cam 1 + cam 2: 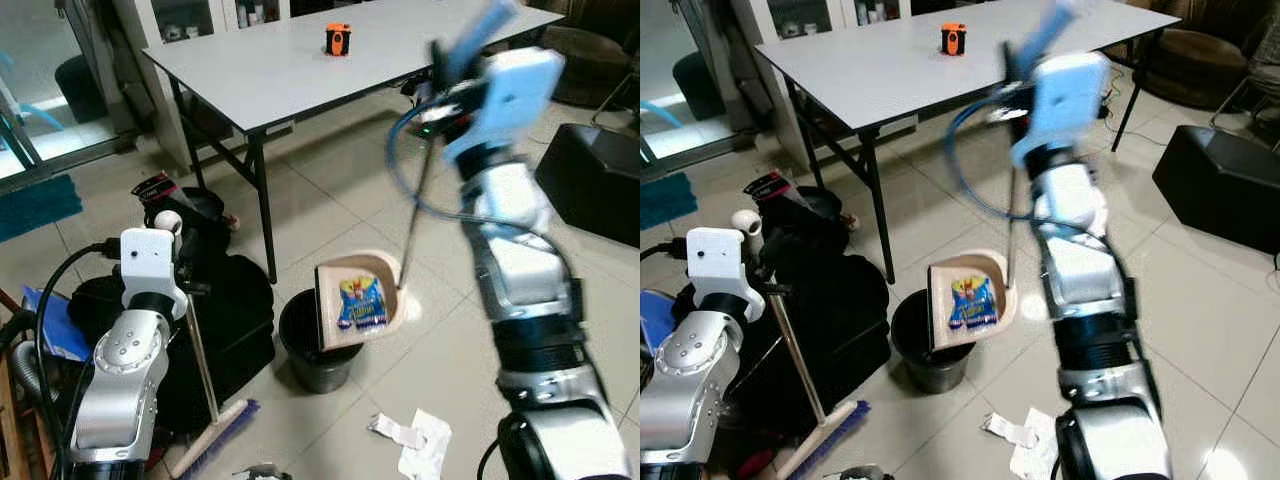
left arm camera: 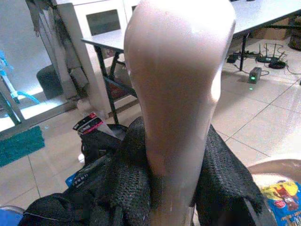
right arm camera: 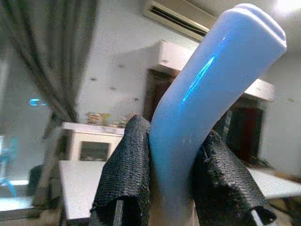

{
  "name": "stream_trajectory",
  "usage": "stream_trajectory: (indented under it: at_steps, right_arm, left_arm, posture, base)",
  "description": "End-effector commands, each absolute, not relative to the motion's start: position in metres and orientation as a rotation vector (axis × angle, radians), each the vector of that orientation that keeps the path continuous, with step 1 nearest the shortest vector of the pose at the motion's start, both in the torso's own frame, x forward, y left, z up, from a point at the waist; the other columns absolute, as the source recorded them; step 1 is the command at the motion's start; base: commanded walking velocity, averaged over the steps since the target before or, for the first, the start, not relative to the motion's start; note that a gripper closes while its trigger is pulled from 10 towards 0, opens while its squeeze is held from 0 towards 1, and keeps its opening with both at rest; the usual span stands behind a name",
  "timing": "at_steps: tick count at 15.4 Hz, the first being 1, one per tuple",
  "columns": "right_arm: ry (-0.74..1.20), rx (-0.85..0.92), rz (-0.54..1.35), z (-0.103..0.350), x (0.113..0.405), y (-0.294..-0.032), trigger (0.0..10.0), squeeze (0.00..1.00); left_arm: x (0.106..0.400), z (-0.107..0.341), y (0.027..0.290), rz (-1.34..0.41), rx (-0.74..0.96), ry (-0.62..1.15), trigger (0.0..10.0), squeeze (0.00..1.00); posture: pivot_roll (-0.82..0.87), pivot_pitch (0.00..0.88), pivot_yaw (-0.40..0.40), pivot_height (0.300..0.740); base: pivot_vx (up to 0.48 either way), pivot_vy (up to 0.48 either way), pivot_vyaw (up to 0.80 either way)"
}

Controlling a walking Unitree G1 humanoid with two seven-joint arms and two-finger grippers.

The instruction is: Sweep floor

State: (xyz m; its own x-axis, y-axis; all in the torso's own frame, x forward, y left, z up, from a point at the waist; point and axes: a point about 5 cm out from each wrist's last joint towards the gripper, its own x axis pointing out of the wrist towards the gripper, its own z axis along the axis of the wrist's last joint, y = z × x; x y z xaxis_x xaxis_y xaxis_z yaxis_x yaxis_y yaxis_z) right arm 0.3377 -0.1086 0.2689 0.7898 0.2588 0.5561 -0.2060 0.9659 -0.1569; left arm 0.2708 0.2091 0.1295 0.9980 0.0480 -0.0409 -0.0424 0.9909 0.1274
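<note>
1. While the right arm is raised at 1 o'clock in the head view, the right claw (image 3: 162,188) is clenched on the blue handle (image 3: 207,89) of the dustpan (image 1: 362,296); both black fingers (image 3: 124,174) press against the handle's sides.
2. From that handle a thin rod (image 1: 415,215) runs down to the dustpan, which is held roughly level with its open face upward, directly over the black bin (image 1: 312,345) at 6 o'clock of the scene centre.
3. Inside the dustpan lies a blue and yellow snack packet (image 1: 362,300), resting on the pan's bottom.
4. At 8 o'clock, the left claw (image 2: 162,188) is clenched on the pale top of the broom handle (image 2: 176,84), fingers on either side.
5. The broom's shaft (image 1: 202,360) slants down to the bristle head (image 1: 215,445), which touches the tiled floor (image 1: 330,215) at 7 o'clock, beside a heap of black bags (image 1: 225,300).
6. White crumpled paper (image 1: 415,440) lies on the floor at 5 o'clock, near the bin but apart from it.
7. A grey desk (image 1: 290,70) stands at 12 o'clock, carrying a small orange object (image 1: 338,40).
</note>
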Motion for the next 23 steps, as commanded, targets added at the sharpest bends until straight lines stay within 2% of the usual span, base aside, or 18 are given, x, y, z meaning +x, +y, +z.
stream_trajectory:
  at_steps: [1,7,10,13,18,22,23]
  right_arm:
    - [-0.676,-0.116,0.287,0.274,0.333,-0.102,10.0,0.0]
    - [-0.786,-0.216,0.459,0.255,0.312,-0.059,10.0,0.0]
    - [-0.838,-0.274,0.606,0.239,0.296,-0.035,10.0,0.0]
    - [-0.841,-0.295,0.645,0.233,0.292,-0.03,10.0,0.0]
    - [-0.875,-0.46,0.717,0.216,0.283,-0.016,10.0,0.0]
    - [-0.881,-0.391,0.663,0.22,0.285,-0.013,10.0,0.0]
    - [-0.891,-0.406,0.559,0.23,0.293,-0.023,10.0,0.0]
  left_arm:
    - [0.27,0.137,0.208,0.052,0.14,0.006,10.0,0.0]
    - [0.271,0.137,0.208,0.055,0.139,0.003,10.0,0.0]
    - [0.272,0.137,0.207,0.057,0.138,0.0,10.0,0.0]
    - [0.273,0.137,0.206,0.053,0.138,0.0,10.0,0.0]
    - [0.274,0.137,0.205,0.05,0.139,-0.006,10.0,0.0]
    - [0.276,0.137,0.205,0.05,0.137,-0.01,10.0,0.0]
    - [0.277,0.137,0.204,0.042,0.13,-0.012,10.0,0.0]
  posture:
    - [0.09,0.0,0.017,0.74]
    - [0.1,0.0,0.009,0.74]
    - [0.09,0.0,0.01,0.74]
    - [0.09,0.0,0.01,0.74]
    - [0.09,0.0,0.011,0.74]
    - [0.09,0.0,0.011,0.74]
    - [0.08,0.0,0.013,0.74]
  base:
    - [0.0,0.0,0.0]
    - [0.0,0.0,0.0]
    - [0.0,0.0,0.0]
    - [0.0,0.0,0.0]
    - [0.0,0.0,0.0]
    - [0.0,0.0,0.0]
    - [0.0,0.0,0.0]
